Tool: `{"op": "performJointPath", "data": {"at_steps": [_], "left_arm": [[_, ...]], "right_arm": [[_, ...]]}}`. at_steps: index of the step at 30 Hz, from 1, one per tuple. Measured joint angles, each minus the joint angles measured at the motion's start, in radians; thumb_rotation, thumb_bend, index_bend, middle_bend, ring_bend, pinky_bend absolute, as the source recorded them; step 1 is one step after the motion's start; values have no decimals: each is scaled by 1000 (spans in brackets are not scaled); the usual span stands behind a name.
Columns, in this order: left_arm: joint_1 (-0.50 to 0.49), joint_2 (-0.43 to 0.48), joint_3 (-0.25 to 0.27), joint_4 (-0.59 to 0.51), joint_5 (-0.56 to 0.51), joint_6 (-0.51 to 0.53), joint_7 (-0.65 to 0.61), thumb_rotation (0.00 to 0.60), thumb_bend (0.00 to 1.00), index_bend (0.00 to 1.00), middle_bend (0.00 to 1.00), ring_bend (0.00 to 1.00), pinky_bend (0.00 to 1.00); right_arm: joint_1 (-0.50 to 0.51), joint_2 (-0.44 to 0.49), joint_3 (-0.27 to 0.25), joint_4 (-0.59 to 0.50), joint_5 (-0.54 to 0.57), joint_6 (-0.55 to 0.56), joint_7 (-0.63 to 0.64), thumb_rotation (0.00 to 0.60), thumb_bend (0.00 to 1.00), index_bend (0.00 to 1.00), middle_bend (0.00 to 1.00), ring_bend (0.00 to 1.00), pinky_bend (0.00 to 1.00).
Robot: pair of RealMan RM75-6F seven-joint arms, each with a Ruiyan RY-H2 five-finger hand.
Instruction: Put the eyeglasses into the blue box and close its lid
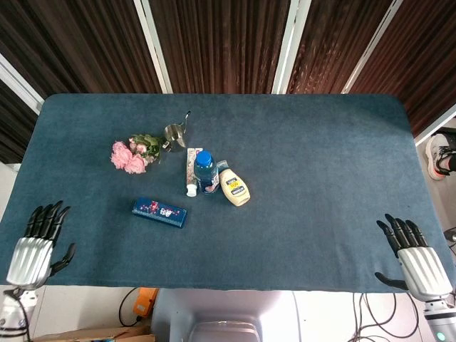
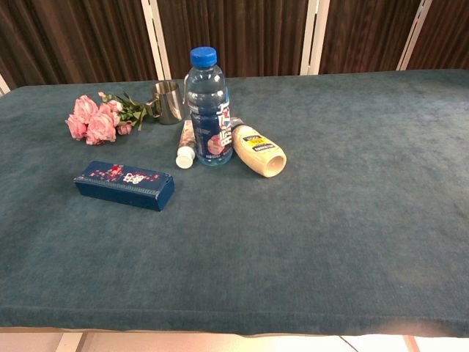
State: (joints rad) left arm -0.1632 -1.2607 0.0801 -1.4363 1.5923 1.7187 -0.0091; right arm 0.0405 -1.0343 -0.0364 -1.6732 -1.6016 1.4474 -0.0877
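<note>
The blue box [image 1: 158, 211] lies on the table's front left part with its lid down; the chest view shows the blue box [image 2: 124, 185] the same way. No eyeglasses are visible in either view. My left hand [image 1: 34, 245] hangs at the table's front left corner, fingers spread, holding nothing, well left of the box. At the front right corner my right hand [image 1: 412, 259] is open too, fingers spread. Neither hand appears in the chest view.
Behind the box stand a blue-capped water bottle [image 1: 205, 171], a cream squeeze bottle [image 1: 234, 187] on its side, a small tube [image 1: 191, 171], a metal cup [image 1: 174, 132] and pink flowers [image 1: 131, 156]. The dark blue tablecloth [image 1: 320, 164] covers the table.
</note>
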Motion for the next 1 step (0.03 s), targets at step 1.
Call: {"op": "performJointPath", "data": {"at_steps": [1], "left_arm": [[20,5,4,10,17,23,-20,600,368,0,0,0,10]], "right_arm": [[0,-2,0,0,-1,0,-3,600,216,0,0,0,83]]}}
